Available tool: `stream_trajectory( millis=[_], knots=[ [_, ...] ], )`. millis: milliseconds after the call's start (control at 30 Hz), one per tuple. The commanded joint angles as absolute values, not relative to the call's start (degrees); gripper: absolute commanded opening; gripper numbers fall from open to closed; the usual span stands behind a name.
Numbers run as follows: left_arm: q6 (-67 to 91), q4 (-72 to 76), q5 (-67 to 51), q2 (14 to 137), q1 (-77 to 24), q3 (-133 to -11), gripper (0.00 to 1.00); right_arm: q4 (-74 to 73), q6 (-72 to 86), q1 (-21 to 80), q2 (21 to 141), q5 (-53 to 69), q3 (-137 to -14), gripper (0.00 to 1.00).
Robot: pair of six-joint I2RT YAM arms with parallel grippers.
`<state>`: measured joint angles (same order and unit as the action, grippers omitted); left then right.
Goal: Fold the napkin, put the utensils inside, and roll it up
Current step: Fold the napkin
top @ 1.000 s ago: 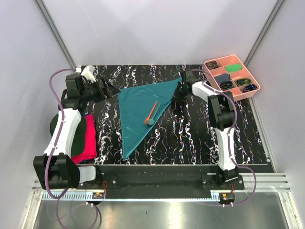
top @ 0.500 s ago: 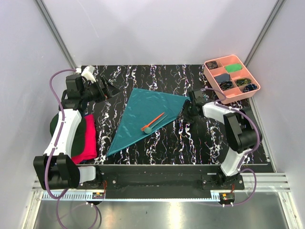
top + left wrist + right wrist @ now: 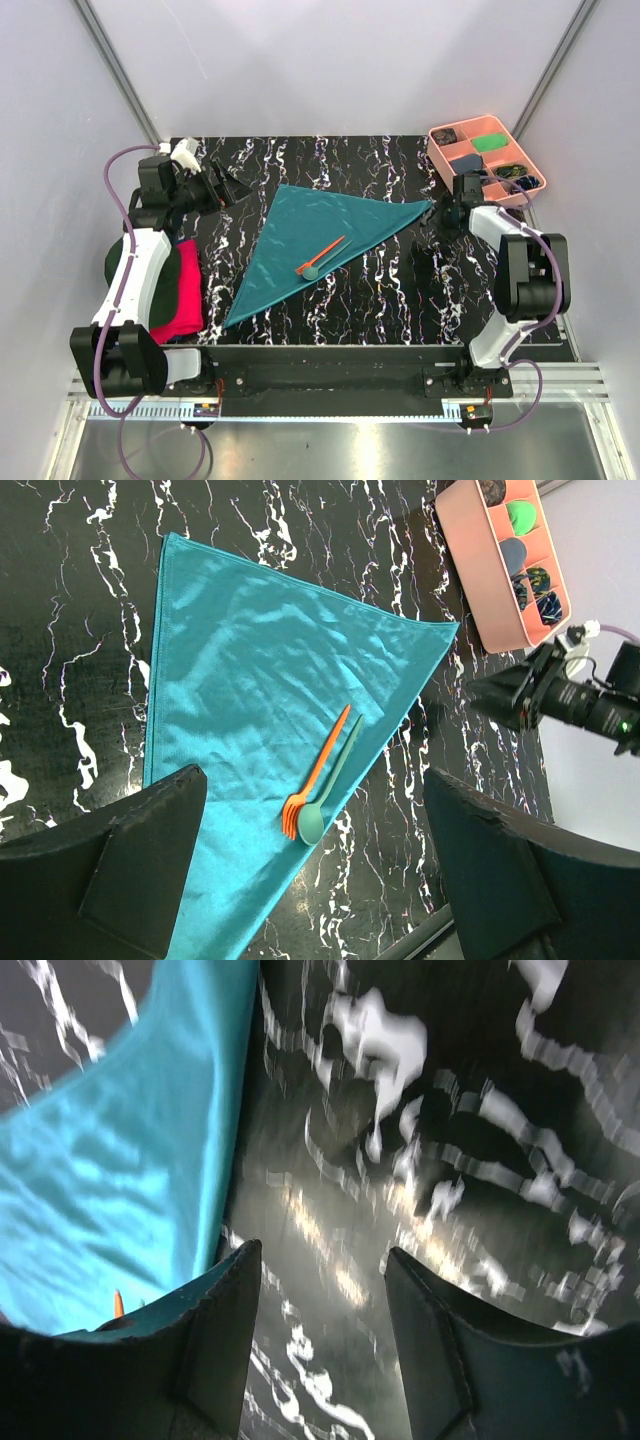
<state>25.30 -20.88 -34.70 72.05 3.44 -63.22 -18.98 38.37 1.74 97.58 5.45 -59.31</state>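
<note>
Top external view shows the teal satin napkin (image 3: 300, 240) lying flat on the black white-veined table (image 3: 400, 290), folded into a triangle whose long edge runs from near left to far right. The slim orange plastic fork (image 3: 327, 249) and the teal plastic spoon (image 3: 314, 266) lie side by side on the cloth, just inside that long edge and parallel to it. That placement probably lets a roll started from this edge wrap them at once.

The right end effector (image 3: 447, 212) sits low, just beside the napkin's far-right corner. Its wrist view shows the fingers (image 3: 200, 1340) spread with only bare table between them and the cloth edge off to one side, so it grips nothing. The left end effector (image 3: 228, 187) hovers off the napkin's far-left corner, its fingers (image 3: 150, 830) wide apart and empty, looking down over the cloth.

Folding and loading look done; rolling is not yet begun. The satin may slip, and the utensils may slide as it turns.
</note>
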Motion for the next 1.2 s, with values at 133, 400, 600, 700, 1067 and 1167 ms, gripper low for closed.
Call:
stream_trajectory(
  millis=[133,400,600,700,1067,1167],
  knots=[
    [24.0,-19.1,-34.4,71.1,3.4,-63.8,0.92,-10.8,36.4,-2.8,104.5,9.2,-66.4,0.59],
    [24.0,-19.2,-34.5,71.4,3.4,-63.8,0.92,-5.1,39.2,-4.7,112.6,14.3,-70.8,0.53],
    [24.1,-19.2,-34.5,71.5,3.4,-63.8,0.92,-0.4,41.6,-4.9,114.3,15.8,-70.3,0.53],
    [24.0,-19.2,-34.6,71.6,3.4,-63.9,0.92,1.7,42.3,-4.9,115.0,16.0,-70.4,0.53],
    [24.1,-19.2,-35.0,71.7,3.4,-63.9,0.92,1.3,42.3,-4.9,116.3,12.5,-70.4,0.5],
    [24.2,-19.2,-34.9,71.8,3.4,-63.9,0.92,0.9,42.1,-4.9,116.5,11.6,-70.6,0.48]
  ],
)
